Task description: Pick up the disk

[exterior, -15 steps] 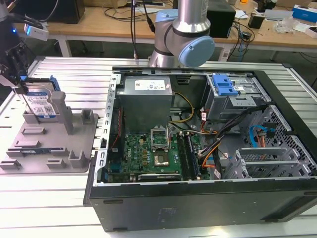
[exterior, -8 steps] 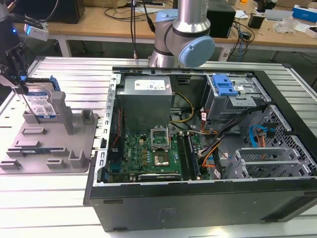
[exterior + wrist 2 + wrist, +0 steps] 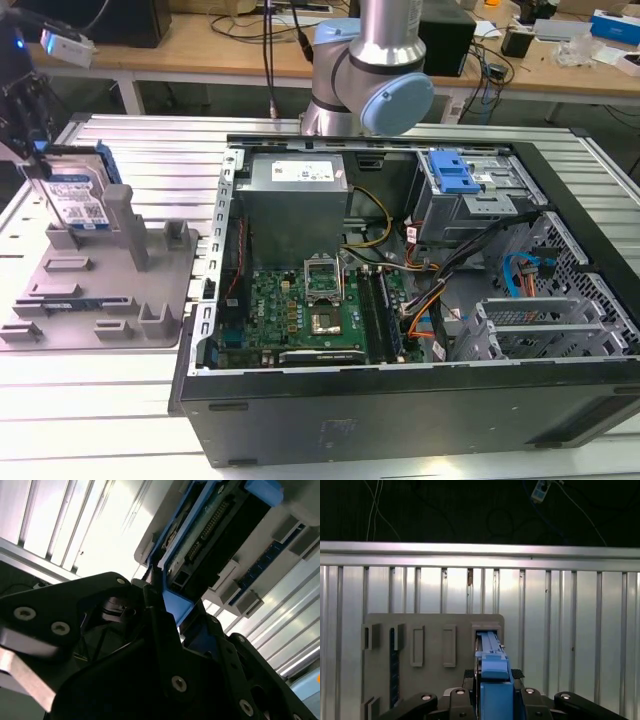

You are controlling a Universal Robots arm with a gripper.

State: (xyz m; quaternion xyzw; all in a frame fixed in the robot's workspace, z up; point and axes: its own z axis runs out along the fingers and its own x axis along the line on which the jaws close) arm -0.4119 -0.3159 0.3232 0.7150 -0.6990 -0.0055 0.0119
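Observation:
The disk (image 3: 80, 200) stands on edge over the far end of the grey fixture plate (image 3: 60, 310) at the exterior view's left, its white and blue label facing the camera. My gripper (image 3: 40, 168) comes down on it from above and is shut on the disk. In the first wrist view the disk's blue side rail (image 3: 492, 680) runs between the black fingers (image 3: 469, 674) of my gripper (image 3: 493, 676), above a slot in the plate (image 3: 435, 630). The second wrist view shows the disk's connector end (image 3: 210, 527) beyond my gripper (image 3: 170, 602). Whether its lower edge still touches the plate I cannot tell.
Upright posts (image 3: 128, 235) rise from the fixture plate close beside the disk. An open computer case (image 3: 400, 300) fills the middle and right, with a motherboard (image 3: 310, 305), a power supply (image 3: 295, 190) and a blue-handled drive cage (image 3: 455, 180). The arm's base (image 3: 370, 70) stands behind it.

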